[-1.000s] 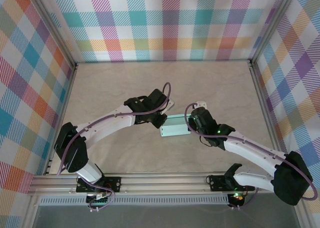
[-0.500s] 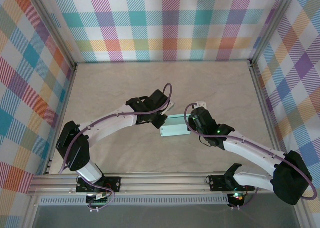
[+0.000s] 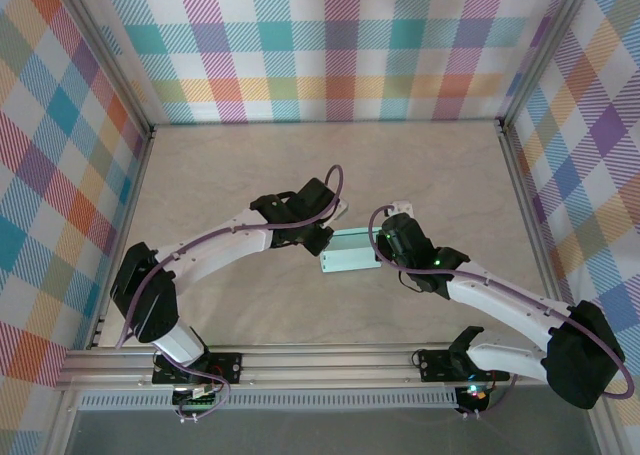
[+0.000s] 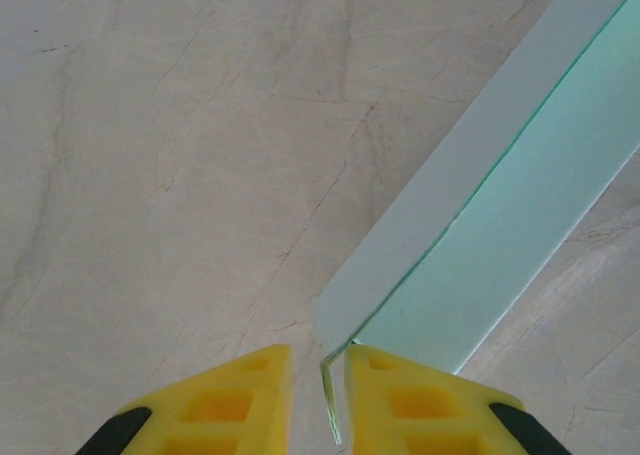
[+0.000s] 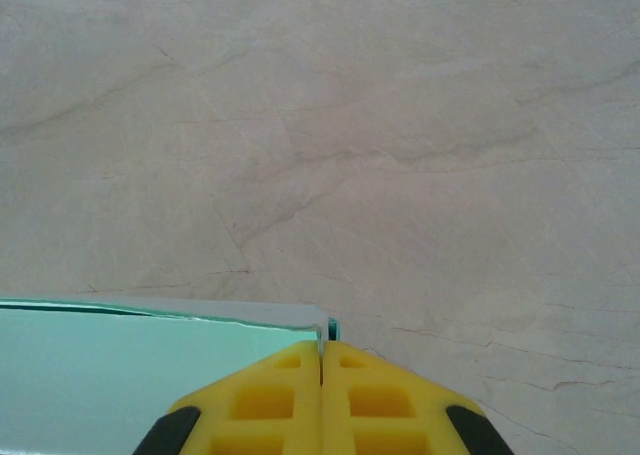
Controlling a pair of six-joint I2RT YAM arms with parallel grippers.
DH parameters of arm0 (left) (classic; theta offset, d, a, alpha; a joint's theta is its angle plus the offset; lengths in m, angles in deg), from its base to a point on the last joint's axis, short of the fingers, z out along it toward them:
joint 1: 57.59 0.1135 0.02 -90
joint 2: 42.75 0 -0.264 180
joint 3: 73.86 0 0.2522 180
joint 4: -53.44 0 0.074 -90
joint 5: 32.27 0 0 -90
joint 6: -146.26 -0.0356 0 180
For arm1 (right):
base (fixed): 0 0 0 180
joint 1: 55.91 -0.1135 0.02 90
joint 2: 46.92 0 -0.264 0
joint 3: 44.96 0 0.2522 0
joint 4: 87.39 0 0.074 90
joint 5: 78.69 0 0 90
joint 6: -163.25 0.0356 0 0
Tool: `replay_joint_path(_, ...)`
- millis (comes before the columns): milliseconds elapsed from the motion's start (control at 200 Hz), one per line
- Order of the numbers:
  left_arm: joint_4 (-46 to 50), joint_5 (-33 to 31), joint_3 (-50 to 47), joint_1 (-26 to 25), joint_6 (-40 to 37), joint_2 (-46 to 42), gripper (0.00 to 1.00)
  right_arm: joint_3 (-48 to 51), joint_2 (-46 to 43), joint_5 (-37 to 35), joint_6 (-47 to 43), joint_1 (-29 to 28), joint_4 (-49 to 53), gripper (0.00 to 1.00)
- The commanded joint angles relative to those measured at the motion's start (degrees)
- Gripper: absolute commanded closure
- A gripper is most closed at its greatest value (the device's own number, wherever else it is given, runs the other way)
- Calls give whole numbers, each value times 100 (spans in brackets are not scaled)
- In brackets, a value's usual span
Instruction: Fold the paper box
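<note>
My right gripper (image 5: 322, 347): fingers pressed together, pinching the paper box (image 5: 120, 365) wall. My left gripper (image 4: 318, 355): narrow gap, card edge between.

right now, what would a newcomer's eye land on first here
The mint-blue paper box lies in the middle of the marbled table. The right gripper has its yellow fingers pinched shut at the box's corner, while a card edge stands in the narrow gap of the left gripper. Bright plaid walls ring it all.

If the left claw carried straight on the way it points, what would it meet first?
Likely the paper box: its thin card edge stands between the fingers of the left claw.
</note>
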Motion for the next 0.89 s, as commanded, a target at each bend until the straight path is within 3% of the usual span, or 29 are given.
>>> replay_joint_path(0,217,-110,86,-42,14,-260,80,-62,127,150,13,-60,346,97)
replay_joint_path(590,359,-95,52,-44,-70,-50,86,-146,167,172,-5,-63,351,97)
replay_joint_path(735,334,-93,54,-47,-61,3,79,-142,167,182,0,-68,356,97)
replay_joint_path(890,340,-36,59,-43,-61,43,79,-133,149,181,-4,-66,350,97)
